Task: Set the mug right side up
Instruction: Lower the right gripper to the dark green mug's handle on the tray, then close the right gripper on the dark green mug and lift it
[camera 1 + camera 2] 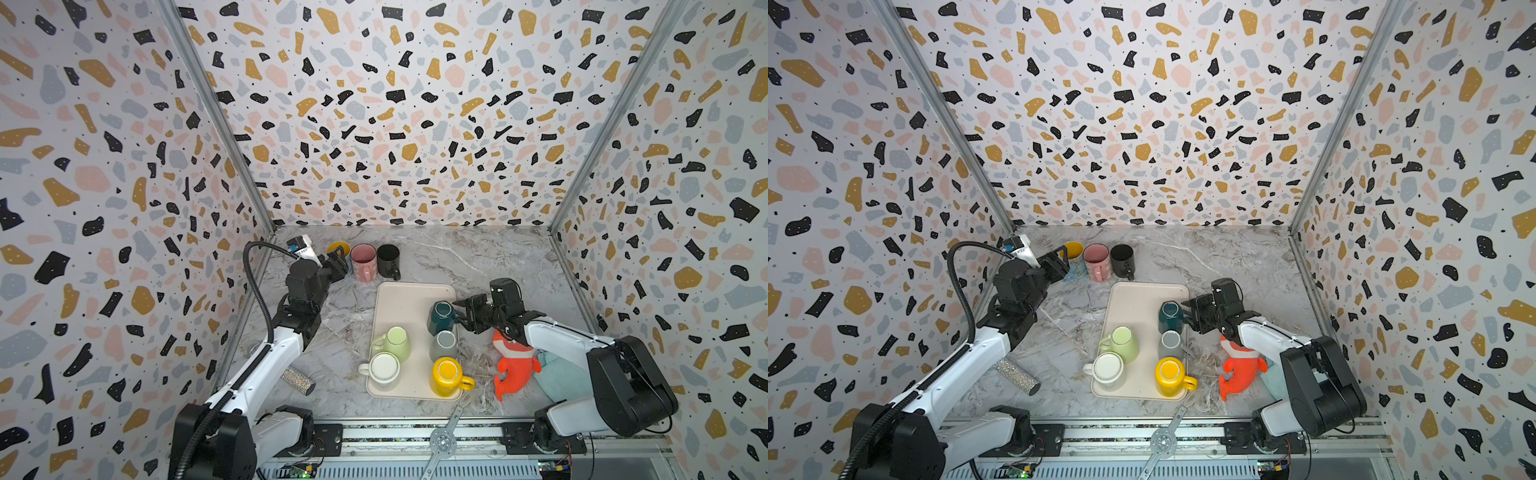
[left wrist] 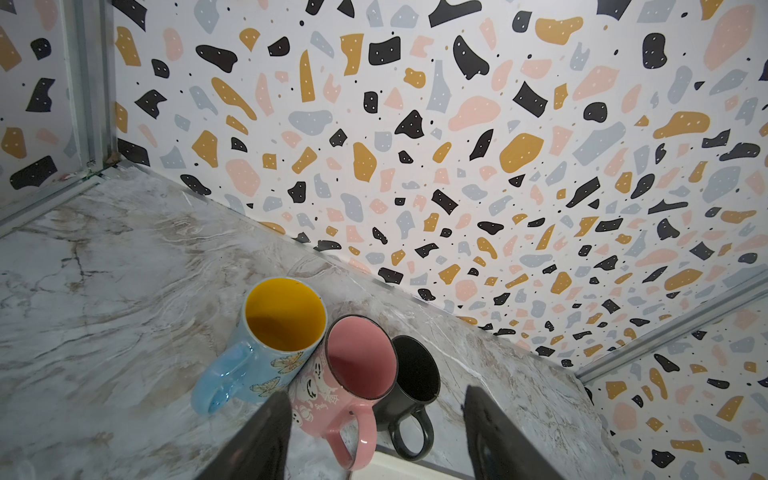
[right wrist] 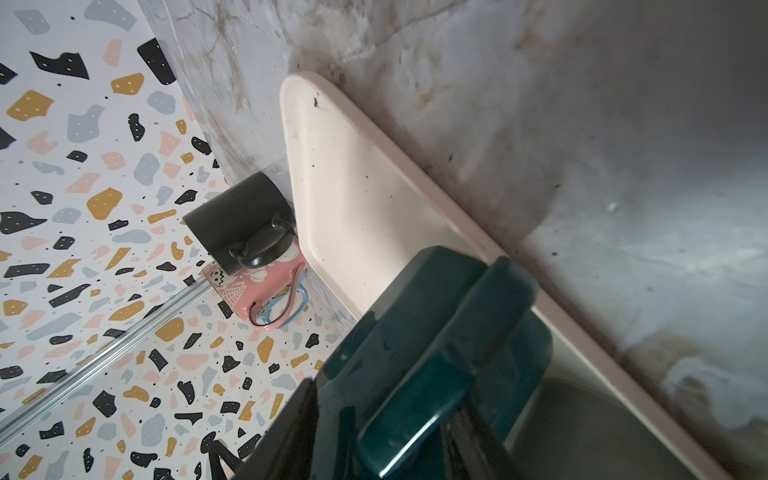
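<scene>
A dark teal mug [image 1: 441, 318] stands upside down on the far right part of the cream tray [image 1: 399, 299], seen in both top views. My right gripper [image 1: 459, 313] is at its handle [image 3: 419, 374]. The jaws stand on either side of the handle, open, with a gap on one side. The mug [image 3: 399, 332] fills the near part of the right wrist view. My left gripper [image 1: 338, 262] hovers open and empty at the back left, above a row of upright mugs. In the left wrist view that gripper [image 2: 376, 392] frames the pink mug [image 2: 353, 374].
Also upside down on the tray are green [image 1: 397, 343], white [image 1: 384, 368], grey [image 1: 444, 345] and yellow [image 1: 448, 374] mugs. Upright behind it are blue [image 2: 266, 357], pink [image 1: 363, 259] and black [image 1: 388, 259] mugs. An orange toy shark [image 1: 515, 365] lies right, a glitter cylinder [image 1: 298, 380] left.
</scene>
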Robot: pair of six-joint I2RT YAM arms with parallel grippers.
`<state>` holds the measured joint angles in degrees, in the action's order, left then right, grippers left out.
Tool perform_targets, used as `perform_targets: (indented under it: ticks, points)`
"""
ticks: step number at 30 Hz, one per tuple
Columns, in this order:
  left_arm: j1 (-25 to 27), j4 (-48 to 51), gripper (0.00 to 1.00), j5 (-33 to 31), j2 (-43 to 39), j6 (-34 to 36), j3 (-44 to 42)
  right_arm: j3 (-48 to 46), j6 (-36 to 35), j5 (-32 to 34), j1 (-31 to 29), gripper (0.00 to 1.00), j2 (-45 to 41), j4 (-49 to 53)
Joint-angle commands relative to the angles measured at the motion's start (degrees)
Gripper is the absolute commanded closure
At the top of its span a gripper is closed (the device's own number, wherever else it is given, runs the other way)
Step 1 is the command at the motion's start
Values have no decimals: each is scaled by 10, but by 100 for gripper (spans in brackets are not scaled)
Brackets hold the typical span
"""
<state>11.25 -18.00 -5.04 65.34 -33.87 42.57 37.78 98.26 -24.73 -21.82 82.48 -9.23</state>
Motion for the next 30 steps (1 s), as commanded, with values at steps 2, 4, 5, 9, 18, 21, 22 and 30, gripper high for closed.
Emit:
perform_targets:
  ticks: [2, 4, 5, 9, 18, 21, 22, 30]
  points:
    - [-6, -16, 33, -6, 0, 8, 5, 25, -7, 9, 1, 54, 2, -13]
    - [-6, -16, 33, -7, 0, 9, 4, 28, -9, 8, 3, 55, 8, -18]
    - [-6, -16, 33, -7, -1, 8, 4, 30, -9, 7, 4, 55, 10, -18]
    - [-7, -14, 33, -8, -1, 9, 4, 34, -14, 1, 6, 57, 22, -21]
    - [-9, -12, 33, -9, -1, 12, 4, 40, -13, -4, 8, 58, 45, -36]
    - [-10, -11, 33, -9, -1, 12, 4, 40, -11, -7, 11, 58, 53, -43]
    - [-10, -11, 33, -9, -1, 13, 4, 40, -11, -8, 11, 60, 55, -46]
    - [-11, -6, 33, -12, -2, 16, 5, 45, -6, -16, 11, 66, 79, -71]
